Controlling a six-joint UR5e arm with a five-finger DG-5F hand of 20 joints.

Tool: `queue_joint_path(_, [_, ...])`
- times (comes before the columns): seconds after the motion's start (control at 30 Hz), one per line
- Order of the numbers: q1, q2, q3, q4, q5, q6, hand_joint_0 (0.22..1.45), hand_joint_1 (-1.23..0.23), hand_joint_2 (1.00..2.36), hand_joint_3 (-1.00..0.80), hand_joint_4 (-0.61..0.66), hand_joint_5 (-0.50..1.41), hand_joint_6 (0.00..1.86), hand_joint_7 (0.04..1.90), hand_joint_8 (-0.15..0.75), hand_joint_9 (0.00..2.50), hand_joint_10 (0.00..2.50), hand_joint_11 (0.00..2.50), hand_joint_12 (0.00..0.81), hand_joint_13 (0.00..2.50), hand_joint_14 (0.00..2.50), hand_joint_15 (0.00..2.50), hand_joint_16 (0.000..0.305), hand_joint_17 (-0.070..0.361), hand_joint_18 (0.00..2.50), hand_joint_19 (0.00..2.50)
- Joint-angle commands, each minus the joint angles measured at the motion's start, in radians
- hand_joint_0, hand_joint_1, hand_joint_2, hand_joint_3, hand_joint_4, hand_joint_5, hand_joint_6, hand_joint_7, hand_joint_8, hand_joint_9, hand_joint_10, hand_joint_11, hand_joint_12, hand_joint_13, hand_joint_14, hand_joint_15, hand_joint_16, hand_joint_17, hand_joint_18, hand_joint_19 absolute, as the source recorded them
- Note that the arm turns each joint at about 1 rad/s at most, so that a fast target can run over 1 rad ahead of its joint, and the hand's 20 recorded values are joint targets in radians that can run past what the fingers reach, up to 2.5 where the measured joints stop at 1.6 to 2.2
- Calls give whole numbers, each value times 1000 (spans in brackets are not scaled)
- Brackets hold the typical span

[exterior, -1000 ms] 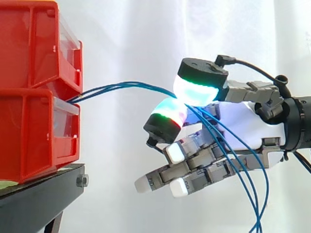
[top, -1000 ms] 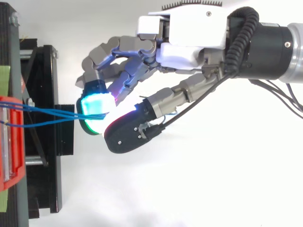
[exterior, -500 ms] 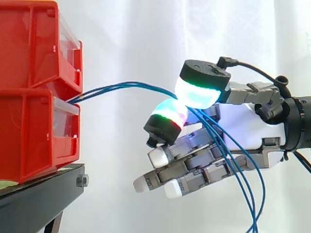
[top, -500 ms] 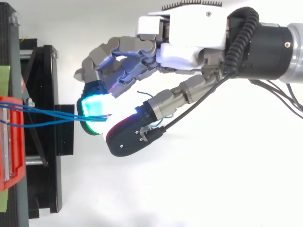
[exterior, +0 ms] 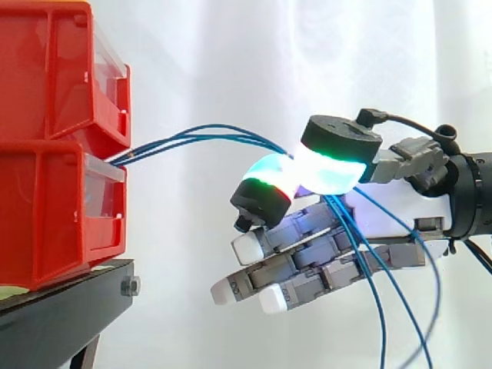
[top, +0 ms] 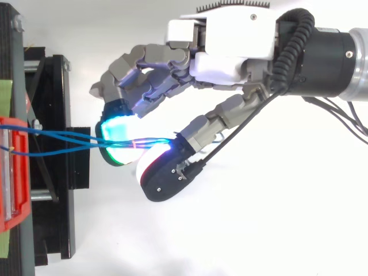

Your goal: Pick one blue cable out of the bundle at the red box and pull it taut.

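Blue cables (exterior: 192, 138) leave the gap between the two stacked red boxes (exterior: 54, 215) and arc right to my hand (exterior: 400, 200). They run between a cyan-green glowing thumb pad (exterior: 332, 165) and a finger pad (exterior: 267, 184) that glows green and red, and both pads press on them. Behind the pads the cables hang down in loose loops (exterior: 382, 307). In the top view the cables (top: 69, 137) converge from the red box (top: 10, 172) into the pinch, under my hand (top: 230, 40). The other fingers lie nearly straight below, holding nothing.
The red boxes stand on a black stand (exterior: 69, 307) at the left, with its frame (top: 57, 115) between the box and my hand. A white curtain hangs behind. The arm comes in from the right.
The thumb pad has shifted back toward the wrist and slid along the cables. A stretch of cable now shows between the two pads, and the arc toward the box sits slightly higher.
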Motion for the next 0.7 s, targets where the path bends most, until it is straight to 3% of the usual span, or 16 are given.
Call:
queue_joint_path(0.0, [0, 0, 0, -1, 0, 0, 672, -957, 1007, -413, 47, -141, 884, 1178, 274, 656, 9, 453, 369, 203, 0, 0, 56, 126, 421, 173])
queue_joint_path(0.27, [0, 0, 0, -1, 1, 2, 576, -840, 1004, -457, 62, -126, 874, 1173, 293, 708, 9, 449, 377, 227, 0, 1, 57, 128, 449, 211])
queue_joint_path(0.67, [0, 0, 2, -1, 1, 2, 507, -833, 1000, -500, 95, -130, 855, 1149, 318, 708, 9, 453, 395, 230, 0, 0, 61, 137, 467, 217])
